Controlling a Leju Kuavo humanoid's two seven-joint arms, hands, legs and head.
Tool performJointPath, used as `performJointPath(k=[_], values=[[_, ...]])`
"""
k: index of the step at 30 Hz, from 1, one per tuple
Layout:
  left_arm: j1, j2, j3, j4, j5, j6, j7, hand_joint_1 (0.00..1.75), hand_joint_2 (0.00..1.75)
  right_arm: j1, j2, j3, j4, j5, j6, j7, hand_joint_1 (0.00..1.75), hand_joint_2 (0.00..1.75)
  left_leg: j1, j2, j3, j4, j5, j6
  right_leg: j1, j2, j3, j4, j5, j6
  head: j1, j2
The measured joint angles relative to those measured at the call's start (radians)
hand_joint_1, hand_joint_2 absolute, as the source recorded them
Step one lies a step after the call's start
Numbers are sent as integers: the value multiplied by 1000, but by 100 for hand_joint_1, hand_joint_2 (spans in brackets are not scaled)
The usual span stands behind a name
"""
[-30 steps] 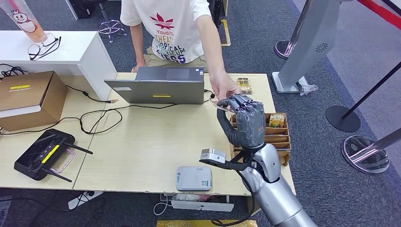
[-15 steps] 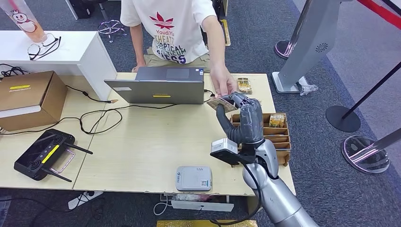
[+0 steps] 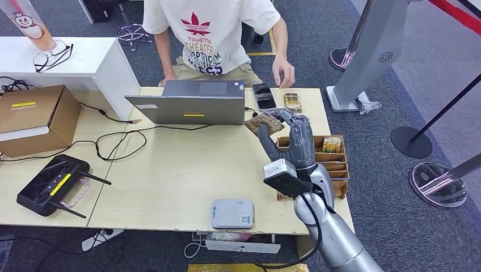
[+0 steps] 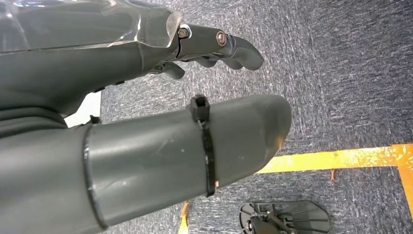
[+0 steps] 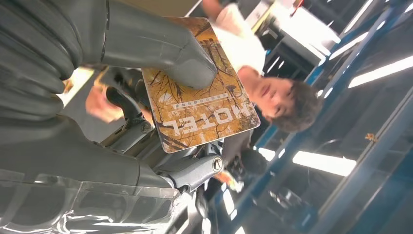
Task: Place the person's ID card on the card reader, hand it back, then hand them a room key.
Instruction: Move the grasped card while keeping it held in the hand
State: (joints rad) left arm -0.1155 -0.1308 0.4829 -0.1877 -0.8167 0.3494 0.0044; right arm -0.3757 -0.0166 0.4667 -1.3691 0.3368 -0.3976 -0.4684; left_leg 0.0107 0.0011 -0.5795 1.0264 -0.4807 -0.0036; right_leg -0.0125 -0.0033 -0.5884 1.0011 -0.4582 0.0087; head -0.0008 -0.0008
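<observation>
Motel card [image 5: 199, 109] in right hand [image 3: 295, 139], above table [image 3: 187, 170]

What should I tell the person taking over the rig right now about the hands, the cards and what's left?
Right hand: raised over the far right of the table, pinching a brown card printed MOTEL under its thumb, taken from the person.
Left hand: hanging over carpet, holding nothing.
The person's hand is near the table's far edge, apart from the card.
Card reader: at the near edge, nothing on it.
Wooden rack with more cards sits right of the hand.
Left: whether the ID steps are done cannot be told, so neither can the card's next stop.
</observation>
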Motion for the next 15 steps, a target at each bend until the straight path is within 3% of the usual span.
performJointPath(k=[9,15], values=[[0,-1,0,0,3,-1,-8,0,0,4,-8,-1,-45,-232,265,42,167,175,0,0,0,0,0,0,0,0,0,0,0,0,0,0],[0,-1,0,0,4,-1,-15,0,0,22,-28,4,-44,-307,395,66,171,175,0,0,0,0,0,0,0,0,0,0,0,0,0,0]])
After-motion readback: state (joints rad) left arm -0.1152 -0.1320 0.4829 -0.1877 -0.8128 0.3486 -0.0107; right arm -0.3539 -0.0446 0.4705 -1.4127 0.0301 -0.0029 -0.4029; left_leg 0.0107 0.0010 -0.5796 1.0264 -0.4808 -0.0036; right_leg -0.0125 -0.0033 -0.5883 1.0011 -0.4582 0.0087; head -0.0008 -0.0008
